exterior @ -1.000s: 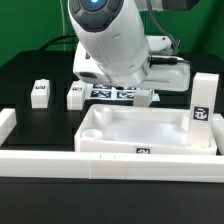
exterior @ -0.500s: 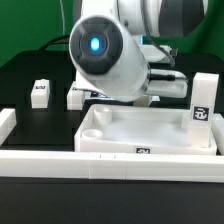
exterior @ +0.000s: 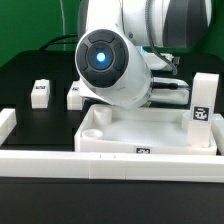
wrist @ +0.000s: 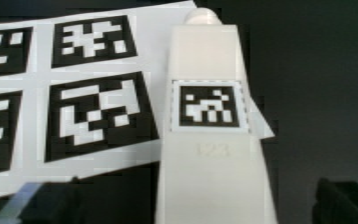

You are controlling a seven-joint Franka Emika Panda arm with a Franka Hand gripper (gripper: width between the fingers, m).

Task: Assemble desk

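Observation:
The white desk tabletop (exterior: 150,128) lies rim up behind the front rail, with one white leg (exterior: 202,100) standing upright at its corner on the exterior view's right. Two loose legs (exterior: 40,93) (exterior: 73,96) lie behind it on the exterior view's left. In the wrist view another tagged white leg (wrist: 208,110) lies lengthwise partly on the marker board (wrist: 69,90). My gripper (wrist: 194,208) is open and straddles this leg's near end, and dark fingertips (wrist: 16,205) show on either side with a gap to it. The arm's body (exterior: 110,65) hides the gripper in the exterior view.
A long low white rail (exterior: 110,165) runs along the front, and another rail piece (exterior: 8,125) stands at the exterior view's left. The table surface is black (exterior: 30,70). A green backdrop is behind.
The arm has come down over the marker board and the lying leg, and now hides them in the exterior view. The jaws have stayed wide apart.

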